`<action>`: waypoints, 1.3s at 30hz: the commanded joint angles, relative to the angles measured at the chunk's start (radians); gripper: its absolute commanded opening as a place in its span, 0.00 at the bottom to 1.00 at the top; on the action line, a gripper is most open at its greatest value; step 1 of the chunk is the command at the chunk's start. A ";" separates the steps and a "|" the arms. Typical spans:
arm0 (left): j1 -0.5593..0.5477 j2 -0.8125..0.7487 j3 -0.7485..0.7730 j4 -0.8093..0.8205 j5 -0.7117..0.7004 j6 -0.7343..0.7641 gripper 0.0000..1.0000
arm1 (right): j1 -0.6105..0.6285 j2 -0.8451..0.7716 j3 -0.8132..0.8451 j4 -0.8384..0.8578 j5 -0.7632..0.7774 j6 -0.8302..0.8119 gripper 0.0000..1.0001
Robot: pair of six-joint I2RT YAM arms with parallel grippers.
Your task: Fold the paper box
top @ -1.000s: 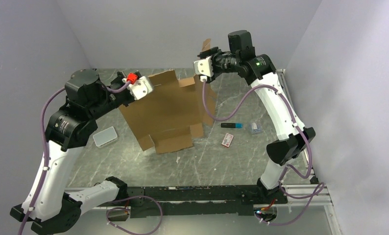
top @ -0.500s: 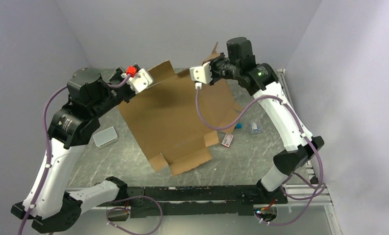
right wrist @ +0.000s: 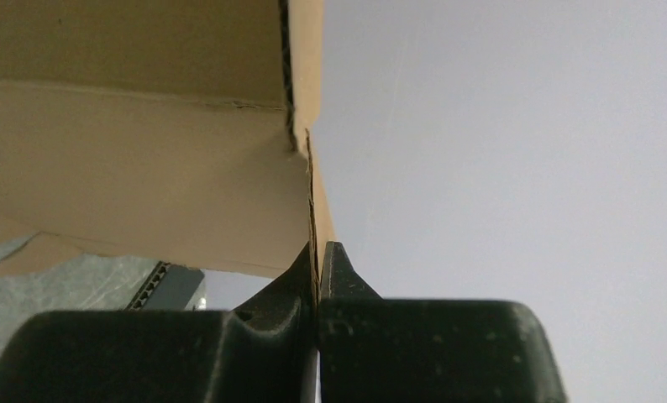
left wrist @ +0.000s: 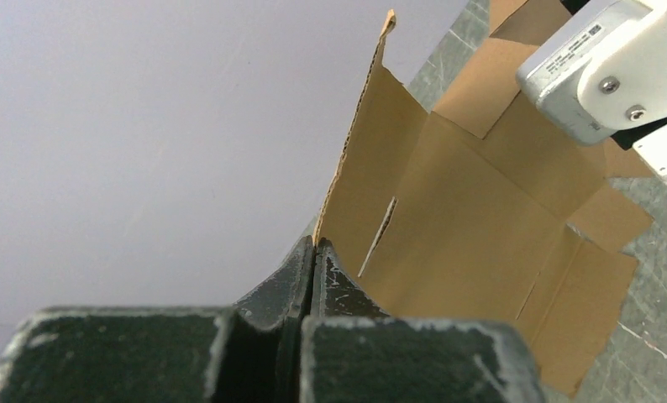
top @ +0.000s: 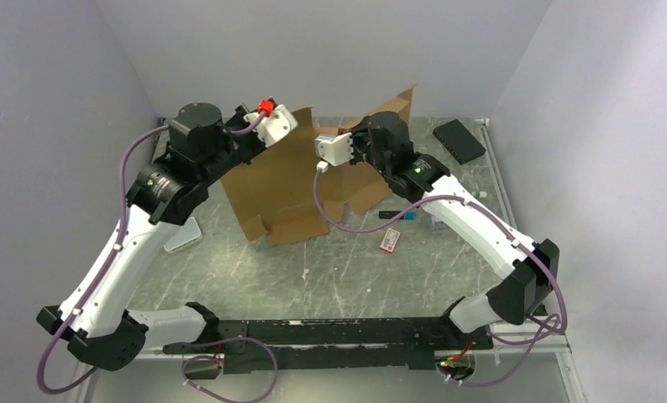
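Observation:
The paper box [top: 284, 180], an unfolded brown corrugated sheet with flaps, hangs tilted over the back of the table, held up between both arms. My left gripper [top: 303, 114] is shut on its upper left edge; in the left wrist view the fingertips [left wrist: 315, 245] pinch the cardboard's [left wrist: 464, 227] corner. My right gripper [top: 387, 117] is shut on the raised flap at the upper right. In the right wrist view the jaws [right wrist: 316, 248] clamp the flap's [right wrist: 145, 151] thin edge. The lower flaps rest on the table.
A flat black box [top: 459, 140] lies at the back right. A grey box [top: 183, 235] sits left of the cardboard. A black-and-blue marker [top: 397, 215], a small red-and-white card [top: 389, 241] and a clear item [top: 438, 220] lie to the right.
My right gripper closed on the flap. Both arms swung the box, first spreading it wide, then tilting it more upright. The black box at the back right came into view.

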 commanded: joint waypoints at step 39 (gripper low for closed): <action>-0.277 -0.057 -0.331 0.476 -0.461 0.308 0.00 | -0.221 -0.302 -0.223 -0.140 -0.662 0.671 0.80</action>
